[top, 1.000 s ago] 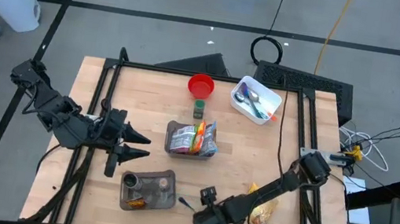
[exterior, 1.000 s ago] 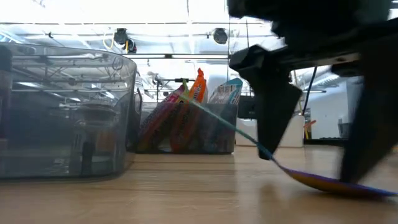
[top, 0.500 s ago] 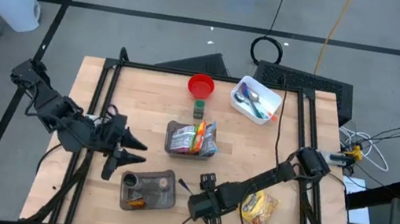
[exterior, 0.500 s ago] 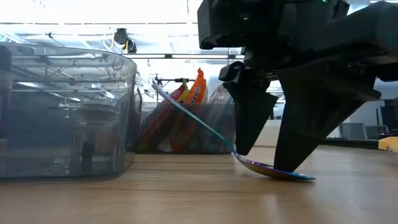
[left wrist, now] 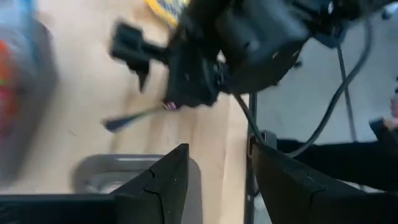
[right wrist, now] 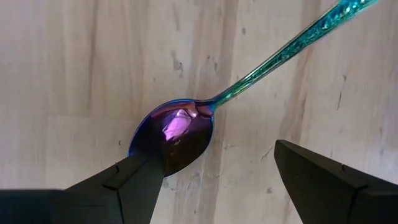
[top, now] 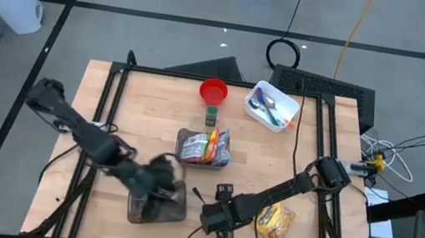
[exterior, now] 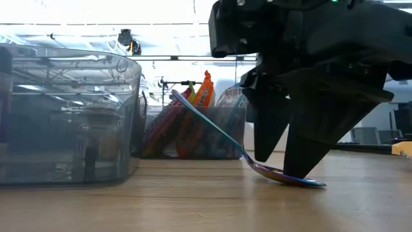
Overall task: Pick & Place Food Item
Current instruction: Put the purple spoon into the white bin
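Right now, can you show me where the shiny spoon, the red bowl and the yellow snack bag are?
spoon point(right wrist: 171, 132), right wrist view, middle of its bowl.
red bowl point(top: 213, 91), high view, its centre.
yellow snack bag point(top: 275, 220), high view, middle of the bag.

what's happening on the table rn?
The right gripper is down over an iridescent spoon on the wooden table, fingers open to either side of its bowl, nothing gripped. The left gripper hovers over the clear container at the front edge, fingers apart. A bin of snack packets sits mid-table.
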`<action>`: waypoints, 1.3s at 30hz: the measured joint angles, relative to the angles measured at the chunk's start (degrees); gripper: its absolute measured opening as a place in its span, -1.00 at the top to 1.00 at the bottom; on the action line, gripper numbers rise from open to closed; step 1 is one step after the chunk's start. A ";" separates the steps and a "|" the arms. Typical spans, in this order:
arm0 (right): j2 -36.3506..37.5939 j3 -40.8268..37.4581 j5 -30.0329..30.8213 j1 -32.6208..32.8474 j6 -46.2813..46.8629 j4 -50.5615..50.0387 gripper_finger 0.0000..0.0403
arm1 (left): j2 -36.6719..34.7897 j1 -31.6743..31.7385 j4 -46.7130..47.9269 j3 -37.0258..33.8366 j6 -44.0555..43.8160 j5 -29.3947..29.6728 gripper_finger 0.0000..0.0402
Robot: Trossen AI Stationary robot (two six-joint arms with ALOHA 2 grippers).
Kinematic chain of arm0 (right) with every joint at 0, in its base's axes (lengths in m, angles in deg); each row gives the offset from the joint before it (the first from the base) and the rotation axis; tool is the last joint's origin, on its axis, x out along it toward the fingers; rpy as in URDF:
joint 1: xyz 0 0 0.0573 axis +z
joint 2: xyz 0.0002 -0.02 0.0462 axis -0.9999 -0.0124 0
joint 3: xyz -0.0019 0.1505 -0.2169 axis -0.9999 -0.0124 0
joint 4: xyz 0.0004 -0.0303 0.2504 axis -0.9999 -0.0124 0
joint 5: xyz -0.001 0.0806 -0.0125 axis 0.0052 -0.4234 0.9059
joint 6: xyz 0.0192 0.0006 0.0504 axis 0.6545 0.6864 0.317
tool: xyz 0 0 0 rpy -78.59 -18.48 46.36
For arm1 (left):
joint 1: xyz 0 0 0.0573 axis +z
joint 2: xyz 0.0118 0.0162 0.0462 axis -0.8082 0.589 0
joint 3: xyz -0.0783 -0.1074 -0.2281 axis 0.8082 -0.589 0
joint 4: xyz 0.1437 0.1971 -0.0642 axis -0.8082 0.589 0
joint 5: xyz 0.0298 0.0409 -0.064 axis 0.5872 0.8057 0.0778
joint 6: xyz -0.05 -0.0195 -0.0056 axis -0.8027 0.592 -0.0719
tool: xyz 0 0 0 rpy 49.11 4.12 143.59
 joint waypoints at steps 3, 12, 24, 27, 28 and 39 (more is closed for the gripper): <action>0.07 -2.98 0.15 0.89 4.24 0.42 -0.45 | 3.71 2.50 -2.00 0.00 -1.23 -5.28 0.09; 4.50 -10.70 4.83 5.31 14.96 5.79 -0.45 | 8.44 9.60 -3.34 0.00 -3.37 -11.84 0.09; 16.98 -25.26 8.83 5.51 20.59 17.35 -0.45 | 14.36 17.94 -6.57 0.02 -11.41 -18.38 0.10; 17.89 -27.05 8.87 5.43 20.08 18.62 -0.45 | 16.94 19.02 -10.36 0.02 -13.80 -20.03 0.10; 17.94 -27.33 8.94 5.36 19.48 19.32 -0.45 | 17.60 19.22 -11.98 0.02 -14.60 -20.47 0.10; 17.92 -27.51 9.06 4.78 12.44 24.83 -0.45 | 21.58 20.49 -16.02 0.04 -19.91 -18.56 0.10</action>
